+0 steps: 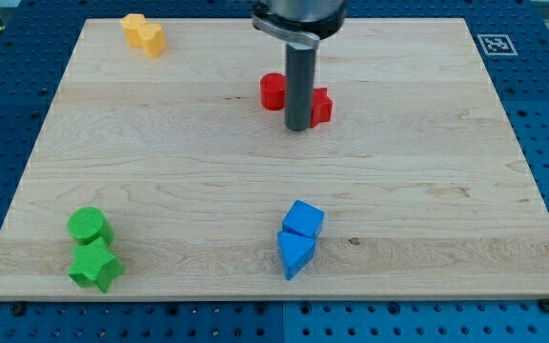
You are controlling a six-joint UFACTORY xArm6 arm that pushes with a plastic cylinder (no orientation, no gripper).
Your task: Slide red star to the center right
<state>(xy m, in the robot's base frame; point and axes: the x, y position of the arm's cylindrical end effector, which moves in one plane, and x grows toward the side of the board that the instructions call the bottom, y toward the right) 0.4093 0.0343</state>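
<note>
Two red pieces show on either side of my dark rod at the upper middle of the wooden board (427,162). One red block (273,91) sits to the rod's left and another red block (321,106) to its right. The rod hides the part between them, but I can tell that the right one is the star. My tip (298,128) rests on the board right between and just in front of the two red blocks, touching or nearly touching both.
A yellow block pair (143,34) lies at the view's top left. A green cylinder (89,227) and a green star (94,265) sit at the bottom left. A blue cube (304,219) and a blue triangle (295,252) sit at the bottom middle.
</note>
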